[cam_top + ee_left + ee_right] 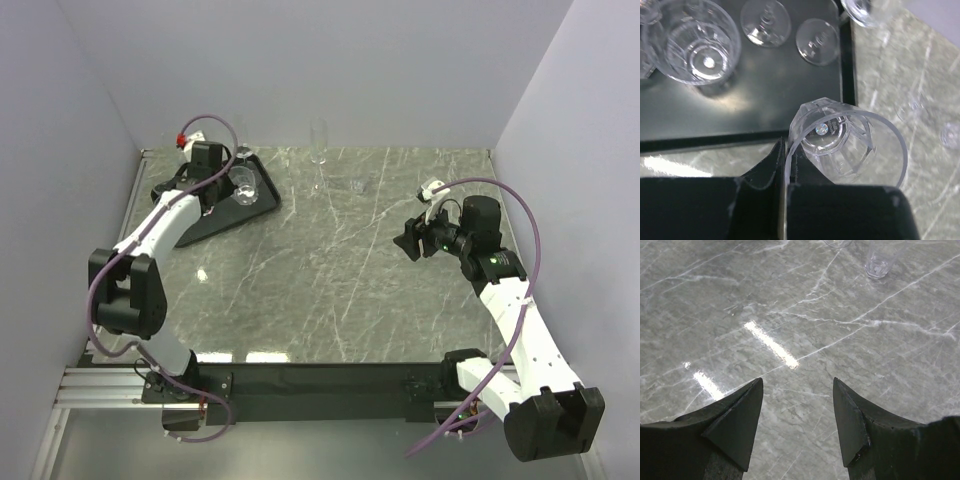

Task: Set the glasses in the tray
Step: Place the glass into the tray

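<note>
My left gripper (232,176) is clenched on the rim of a tumbler (243,187), held at the right edge of the black tray (210,222), far left on the marble table (330,290). A tall flute (319,150) stands apart from the tray. My right gripper (410,240) holds nothing. The left wrist camera adds what the top view hides: other glasses (697,42) standing in the tray. The right wrist camera shows its jaws spread above the marble, with a short glass (877,262) beyond.

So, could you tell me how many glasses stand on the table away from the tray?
2: a tall flute far back, centre, and a short tumbler right of it; others may be hidden.
</note>
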